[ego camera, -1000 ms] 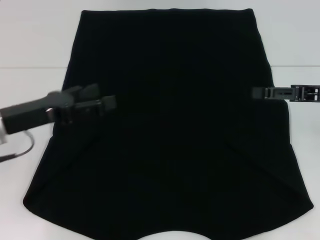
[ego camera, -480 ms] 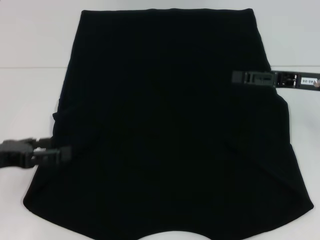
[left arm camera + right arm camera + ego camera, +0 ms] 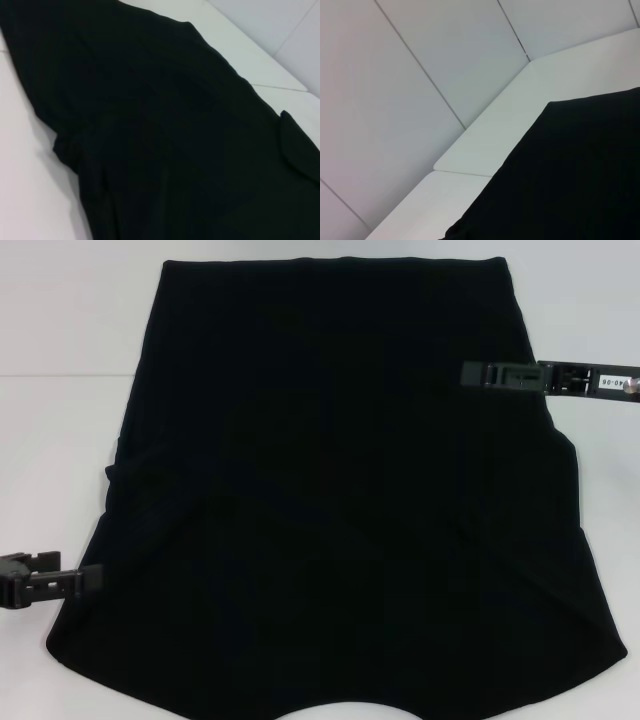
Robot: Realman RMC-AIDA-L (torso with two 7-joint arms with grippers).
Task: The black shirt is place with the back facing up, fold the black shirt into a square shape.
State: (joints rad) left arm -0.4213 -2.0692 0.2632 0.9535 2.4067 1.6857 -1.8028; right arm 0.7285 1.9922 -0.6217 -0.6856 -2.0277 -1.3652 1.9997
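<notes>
The black shirt [image 3: 340, 490] lies spread flat on the white table, its plain side up and both sides folded inward. My left gripper [image 3: 95, 578] is low at the shirt's near left edge, its tip hovering above the fabric border. My right gripper [image 3: 467, 373] reaches in from the right, over the shirt's far right part. The left wrist view shows the shirt [image 3: 165, 135] with a folded flap along its side. In the right wrist view only a corner of the shirt [image 3: 570, 185] shows.
The white table [image 3: 60, 420] shows bare on both sides of the shirt, with a seam running across it. Pale wall panels [image 3: 395, 75] rise behind the table's far edge. The shirt's near hem runs past the head view's lower border.
My left gripper has moved off the shirt's left middle, down and outward to its near left edge. My right gripper has moved farther away and inward over the shirt.
</notes>
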